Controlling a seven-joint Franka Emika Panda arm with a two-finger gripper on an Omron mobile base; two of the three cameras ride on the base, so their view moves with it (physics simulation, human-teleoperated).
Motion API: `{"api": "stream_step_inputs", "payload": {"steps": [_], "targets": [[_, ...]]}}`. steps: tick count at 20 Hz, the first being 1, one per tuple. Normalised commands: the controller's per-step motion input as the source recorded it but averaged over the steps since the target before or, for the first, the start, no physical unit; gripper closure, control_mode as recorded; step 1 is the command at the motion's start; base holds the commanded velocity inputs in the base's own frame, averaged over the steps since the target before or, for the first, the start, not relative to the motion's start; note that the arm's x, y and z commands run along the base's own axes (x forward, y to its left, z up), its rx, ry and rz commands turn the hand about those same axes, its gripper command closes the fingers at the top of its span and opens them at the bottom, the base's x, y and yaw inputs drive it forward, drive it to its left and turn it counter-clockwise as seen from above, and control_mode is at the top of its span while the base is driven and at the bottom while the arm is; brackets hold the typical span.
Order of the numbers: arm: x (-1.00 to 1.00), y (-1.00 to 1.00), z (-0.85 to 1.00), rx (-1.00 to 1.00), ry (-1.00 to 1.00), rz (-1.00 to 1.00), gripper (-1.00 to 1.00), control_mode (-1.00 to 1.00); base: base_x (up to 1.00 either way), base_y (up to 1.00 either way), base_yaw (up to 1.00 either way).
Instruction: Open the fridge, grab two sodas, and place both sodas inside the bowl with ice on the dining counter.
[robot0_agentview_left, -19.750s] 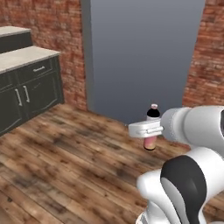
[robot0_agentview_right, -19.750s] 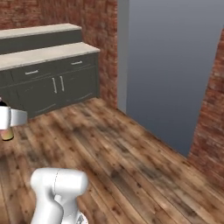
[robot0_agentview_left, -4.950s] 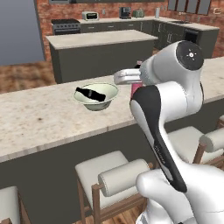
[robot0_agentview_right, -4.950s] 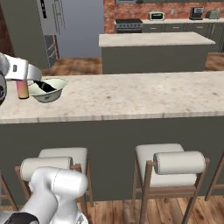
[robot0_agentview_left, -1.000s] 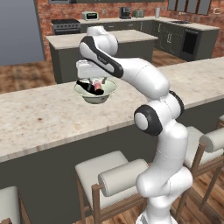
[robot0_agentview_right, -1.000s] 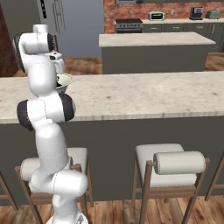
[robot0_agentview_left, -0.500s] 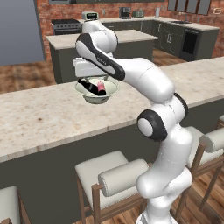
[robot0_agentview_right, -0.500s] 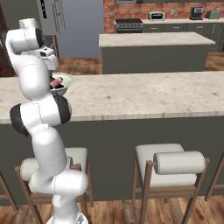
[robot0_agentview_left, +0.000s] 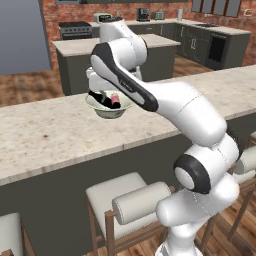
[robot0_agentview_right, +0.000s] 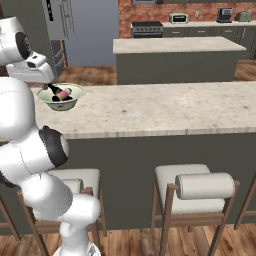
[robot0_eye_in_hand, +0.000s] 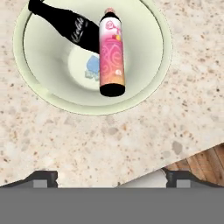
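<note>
The pale green bowl (robot0_eye_in_hand: 153, 65) sits on the dining counter (robot0_eye_in_hand: 109, 140), near its edge. Two sodas lie inside it. The pink-orange bottle (robot0_eye_in_hand: 111, 54) lies along the bowl wall, resting against the dark bottle (robot0_eye_in_hand: 70, 26). A few bluish ice pieces (robot0_eye_in_hand: 92, 69) show at the bottom. My gripper (robot0_eye_in_hand: 111, 178) hangs beside the bowl, open, its two dark tips spread wide with nothing between them. From the base, the bowl (robot0_agentview_left: 107, 109) (robot0_agentview_right: 61, 102) holds both sodas (robot0_agentview_left: 111, 99) (robot0_agentview_right: 60, 93) beside my hand. The grey fridge (robot0_agentview_right: 59, 20) stands far back.
Cushioned stools (robot0_agentview_left: 132, 200) (robot0_agentview_right: 197, 187) line the near side of the dining counter (robot0_agentview_right: 160, 110). A shorter island (robot0_agentview_right: 175, 47) stands behind it, with kitchen cabinets and appliances along the brick wall. The counter edge and wooden floor (robot0_eye_in_hand: 201, 162) lie close to the bowl.
The jaws have spread wide and let go of the pink-orange soda, which now lies in the bowl on the dark one. The hand has drawn back from above the bowl.
</note>
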Motion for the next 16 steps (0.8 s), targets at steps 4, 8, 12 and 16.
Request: {"api": "stream_step_inputs", "payload": {"steps": [4, 8, 12, 16], "targets": [[-1.0, -0.26, 0.1, 0.07, -0.2, -0.02, -1.0, -1.0, 0.0, 0.0, 0.0], [-1.0, -0.4, 0.04, 0.05, -0.2, -0.01, -1.0, -1.0, 0.0, 0.0, 0.0], [-0.98, -0.6, 0.06, 0.0, -0.21, 0.0, -1.0, -1.0, 0.0, 0.0, 0.0], [-0.8, -0.61, 0.06, 0.0, -0.17, 0.0, -1.0, -1.0, 0.0, 0.0, 0.0]]}}
